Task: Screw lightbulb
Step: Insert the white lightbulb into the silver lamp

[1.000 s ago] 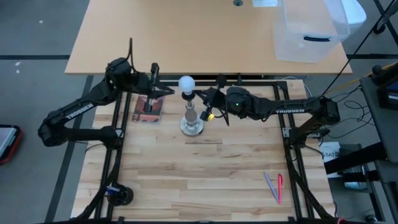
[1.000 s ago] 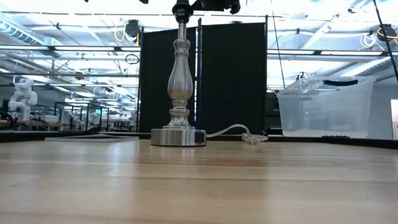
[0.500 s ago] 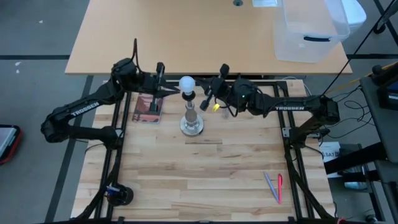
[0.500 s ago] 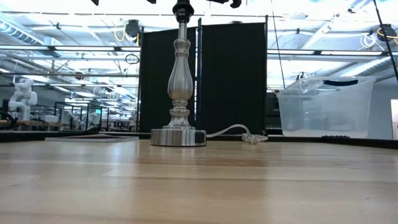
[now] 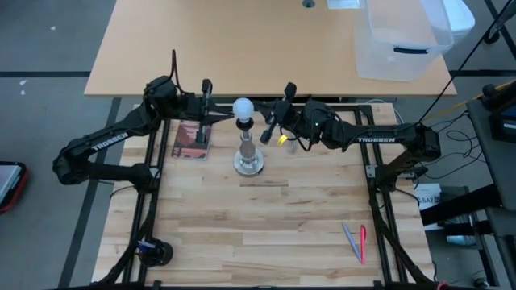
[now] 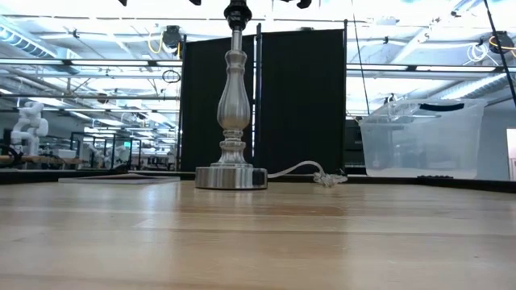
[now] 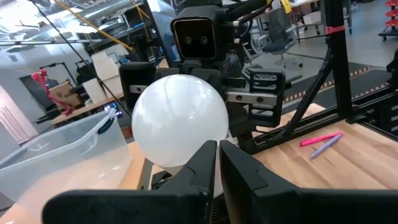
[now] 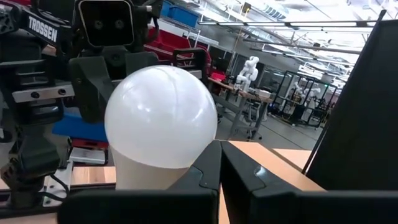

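Dark left pincer (image 5: 219,118), fingers pressed together, sits just beside the lightbulb (image 5: 242,108); right pincer (image 5: 269,126), also pressed together, flanks it opposite. White bulb tops the silver lamp stand (image 5: 249,158) on the bench (image 5: 266,234)

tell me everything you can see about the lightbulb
The lightbulb is a smooth, glossy white globe narrowing to a white neck. It sits upright on top of the silver lamp stand, unlit. The left pincer and right pincer, both shut, point at it from opposite sides, just below the globe. Whether either touches it cannot be told.
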